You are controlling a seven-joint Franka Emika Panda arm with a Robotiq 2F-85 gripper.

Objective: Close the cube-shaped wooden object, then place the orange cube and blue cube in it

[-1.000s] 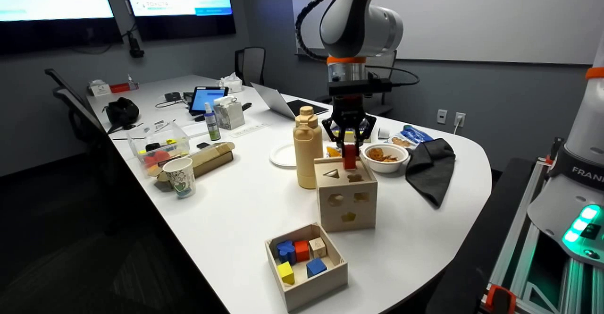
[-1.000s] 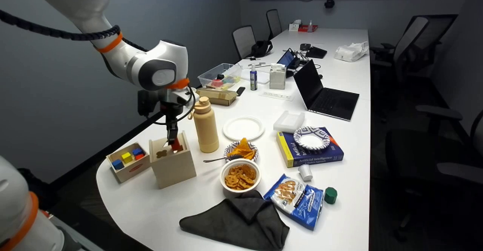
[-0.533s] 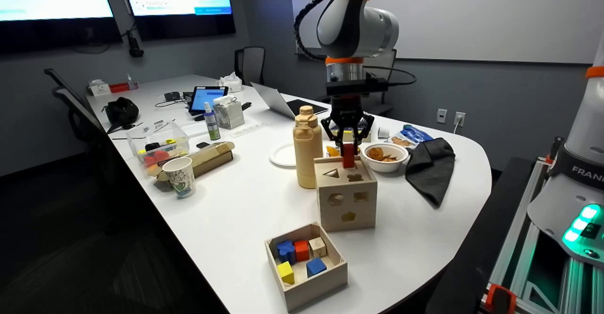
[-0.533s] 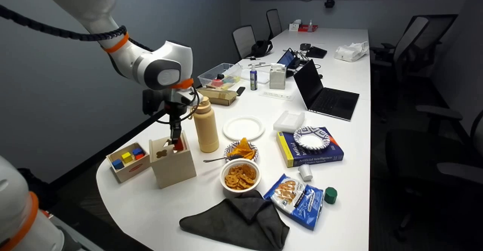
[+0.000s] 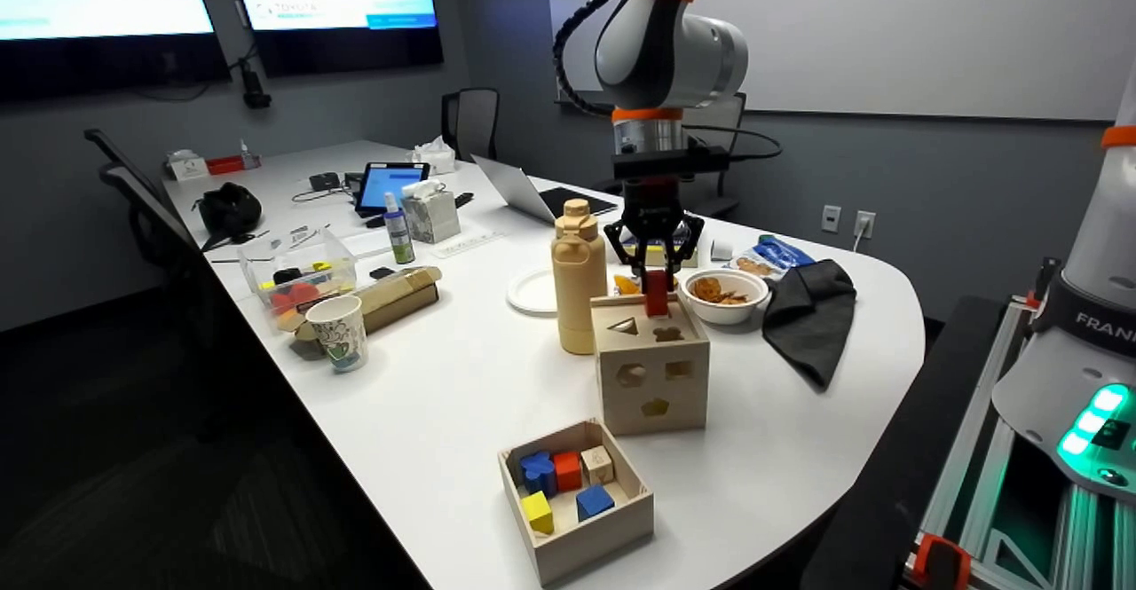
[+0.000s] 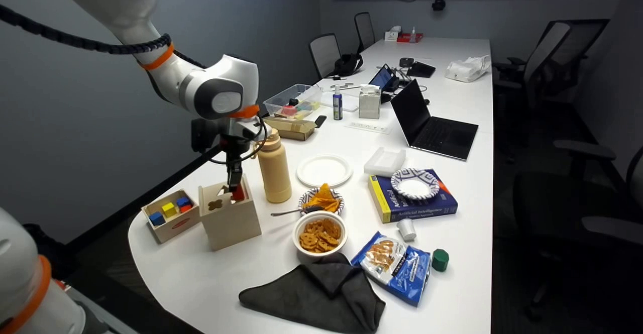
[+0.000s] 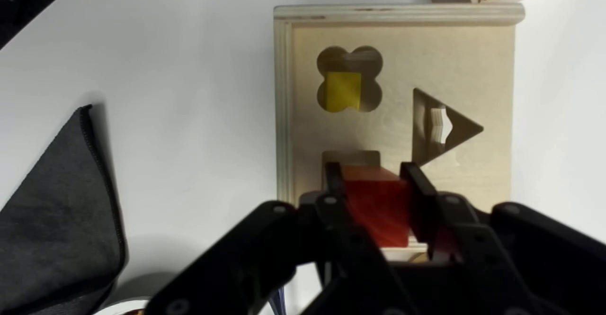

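Note:
The cube-shaped wooden object (image 5: 652, 395) stands upright on the table, its flat top (image 7: 459, 59) in place. It also shows in an exterior view (image 6: 231, 226). My gripper (image 7: 372, 173) is above it, shut on a red block (image 7: 381, 211), seen in both exterior views (image 5: 657, 295) (image 6: 238, 193). The block is at the four-sided hole (image 7: 350, 157); whether it has entered is unclear. A yellow block (image 7: 343, 90) shows inside through the clover hole. The blue cube (image 5: 595, 502) lies in the shallow tray. A red-orange block (image 5: 567, 472) lies there too; I cannot tell whether it is the orange cube.
The shallow tray (image 5: 612, 534) stands near the box and also holds yellow, plain and clover-shaped blue blocks. A tan bottle (image 6: 275, 173) stands close to the box. A cracker bowl (image 6: 320, 249), a chip bowl (image 6: 306, 201) and a dark cloth (image 6: 321, 294) lie nearby.
My gripper and the red block have shifted slightly across the box top, toward the bottle side. They have hardly moved in the last half second. The box and tray have not moved.

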